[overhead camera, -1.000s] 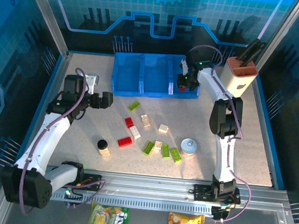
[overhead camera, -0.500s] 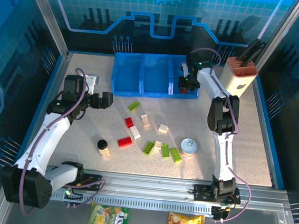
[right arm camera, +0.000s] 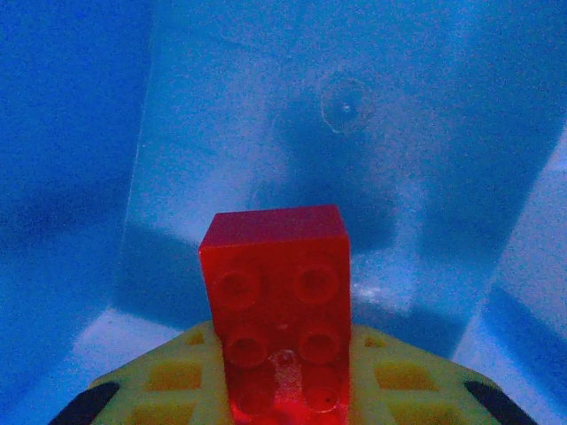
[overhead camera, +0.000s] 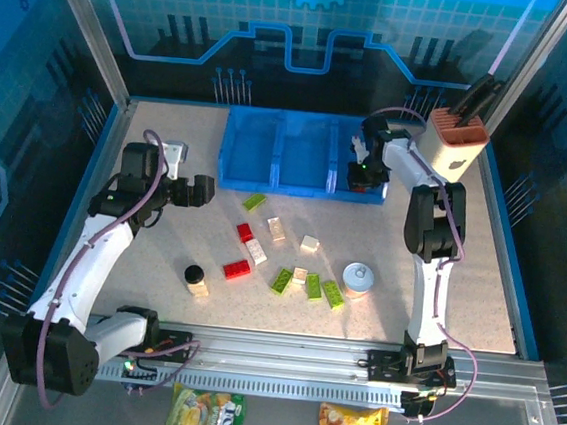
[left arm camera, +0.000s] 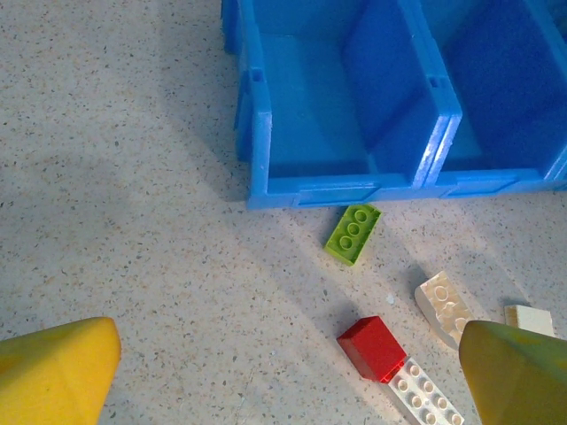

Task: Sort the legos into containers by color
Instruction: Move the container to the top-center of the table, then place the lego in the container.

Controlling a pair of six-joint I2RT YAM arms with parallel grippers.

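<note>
The blue tray [overhead camera: 266,183] with three containers side by side lies at the back of the table. My right gripper [overhead camera: 362,166] reaches down into the rightmost container, shut on a red lego [right arm camera: 276,292] that stands just above the blue floor [right arm camera: 381,159] between the yellow fingers [right arm camera: 159,385]. My left gripper [overhead camera: 203,190] hovers open, left of the tray's front corner, with nothing between its fingers [left arm camera: 53,372]. Loose legos lie in front of the tray: a green one [overhead camera: 254,201] [left arm camera: 353,233], a red one [overhead camera: 244,232] [left arm camera: 371,347], white ones [overhead camera: 277,229] [left arm camera: 443,301], and several more [overhead camera: 314,286] nearer the front.
A cream knife block [overhead camera: 456,144] with an orange top stands right of the tray, close to my right arm. A silver-topped can [overhead camera: 359,278] and a black-lidded jar [overhead camera: 195,278] sit among the loose bricks. Blue walls enclose the table.
My right gripper has moved a little to the right with the red lego, and the blue tray has shifted right with it. My left arm has stayed still.
</note>
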